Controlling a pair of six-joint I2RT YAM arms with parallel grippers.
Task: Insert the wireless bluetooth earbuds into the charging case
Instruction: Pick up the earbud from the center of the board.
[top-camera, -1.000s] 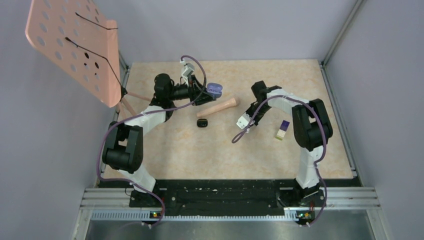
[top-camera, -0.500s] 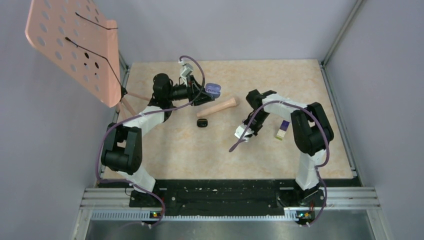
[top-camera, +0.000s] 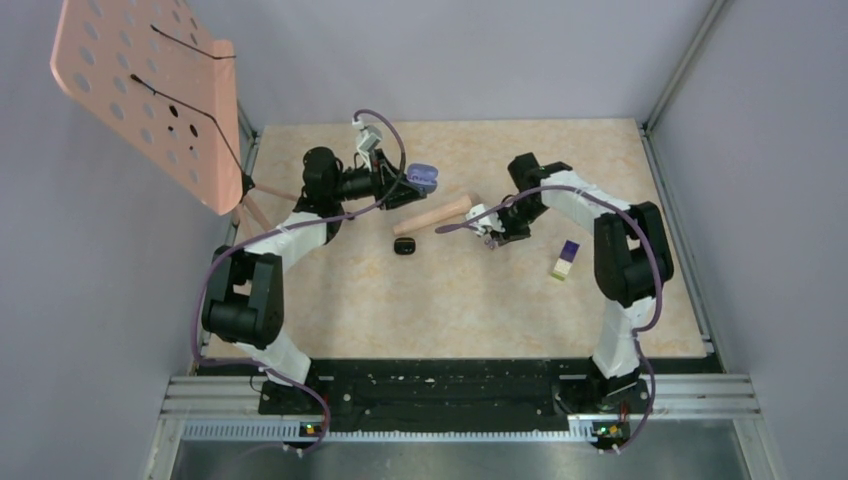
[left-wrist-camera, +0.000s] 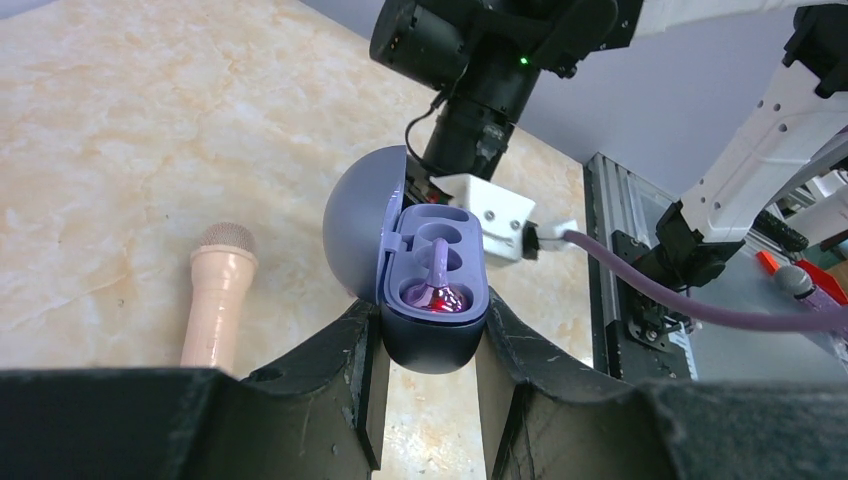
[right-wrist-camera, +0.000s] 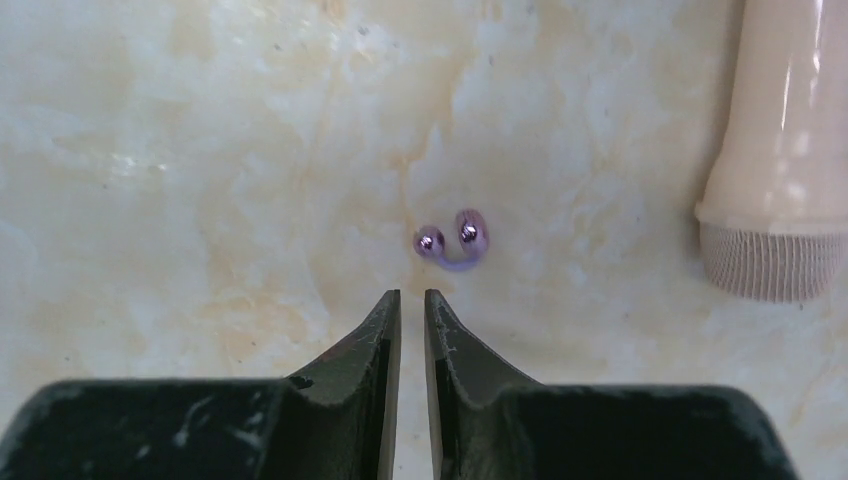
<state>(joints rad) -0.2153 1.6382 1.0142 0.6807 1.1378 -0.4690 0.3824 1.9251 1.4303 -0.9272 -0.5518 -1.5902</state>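
My left gripper (left-wrist-camera: 430, 330) is shut on the purple charging case (left-wrist-camera: 432, 310) and holds it above the table with its lid open. One glossy purple earbud (left-wrist-camera: 437, 290) sits in the nearer slot; the farther slot looks empty. The case also shows in the top view (top-camera: 423, 178). A second glossy purple earbud (right-wrist-camera: 452, 243) lies on the table just ahead of my right gripper (right-wrist-camera: 412, 297). That gripper's jaws stand nearly together and hold nothing. In the top view the right gripper (top-camera: 494, 232) hovers low near the table's middle.
A peach toy microphone (top-camera: 432, 214) lies between the arms, its head at the right in the right wrist view (right-wrist-camera: 770, 250). A small black object (top-camera: 404, 246) lies in front of it. A purple-and-cream block (top-camera: 565, 259) stands at the right. A pink perforated stand (top-camera: 140, 90) rises at the far left.
My right arm has risen a little and shifted slightly near the middle, beside the microphone's head. The left gripper with the case has shifted slightly left.
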